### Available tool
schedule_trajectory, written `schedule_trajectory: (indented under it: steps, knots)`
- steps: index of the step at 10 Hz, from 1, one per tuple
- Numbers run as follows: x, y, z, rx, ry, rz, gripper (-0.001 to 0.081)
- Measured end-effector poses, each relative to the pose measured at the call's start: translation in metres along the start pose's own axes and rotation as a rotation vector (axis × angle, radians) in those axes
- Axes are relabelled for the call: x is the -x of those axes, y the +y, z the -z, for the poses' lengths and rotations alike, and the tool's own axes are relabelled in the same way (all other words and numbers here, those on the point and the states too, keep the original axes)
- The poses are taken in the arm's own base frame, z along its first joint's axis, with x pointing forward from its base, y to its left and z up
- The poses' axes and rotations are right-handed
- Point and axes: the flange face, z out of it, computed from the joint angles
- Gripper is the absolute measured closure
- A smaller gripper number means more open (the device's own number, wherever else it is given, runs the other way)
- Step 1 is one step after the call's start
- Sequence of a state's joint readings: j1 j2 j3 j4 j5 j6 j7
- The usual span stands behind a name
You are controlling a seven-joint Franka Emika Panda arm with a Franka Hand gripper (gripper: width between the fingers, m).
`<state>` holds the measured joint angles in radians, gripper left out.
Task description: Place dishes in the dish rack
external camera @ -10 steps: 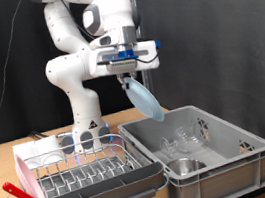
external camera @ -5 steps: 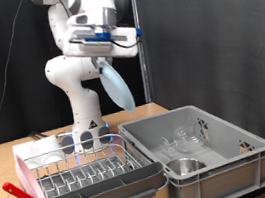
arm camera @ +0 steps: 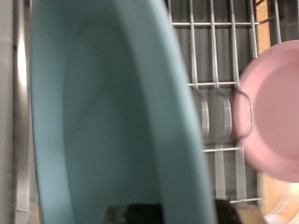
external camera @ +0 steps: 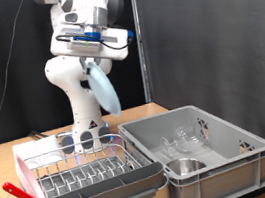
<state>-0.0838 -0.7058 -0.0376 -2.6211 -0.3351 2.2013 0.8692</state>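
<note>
The gripper [external camera: 90, 63] has swung across from above the plain grey plastic crate [external camera: 216, 144], clenched on a pale blue plate [external camera: 103, 88], apparently plastic, now hanging high over the silvery wire dish rack [external camera: 83, 168].

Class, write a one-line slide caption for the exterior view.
Robot gripper holds a pale blue oval plastic plate edge-down, high above the silvery wire dish rack.

even bright light, wrist view blurry
</note>
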Motion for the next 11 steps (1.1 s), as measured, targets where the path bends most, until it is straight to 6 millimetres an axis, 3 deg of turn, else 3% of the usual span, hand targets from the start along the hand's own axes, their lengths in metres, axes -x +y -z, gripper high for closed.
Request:
schedule_trajectory:
  steps: [2, 7, 8, 11]
  knots:
    - [-0.010, 0.017, -0.010, 0.081, 0.072, 0.056, 0.0766]
    - [-0.053, 0.060, -0.047, 0.146, 0.123, 0.008, 0.0766]
    - [-0.064, 0.062, -0.054, 0.145, 0.127, -0.001, 0.0766]
    - [-0.064, 0.064, -0.056, 0.129, 0.156, 0.025, 0.0766]
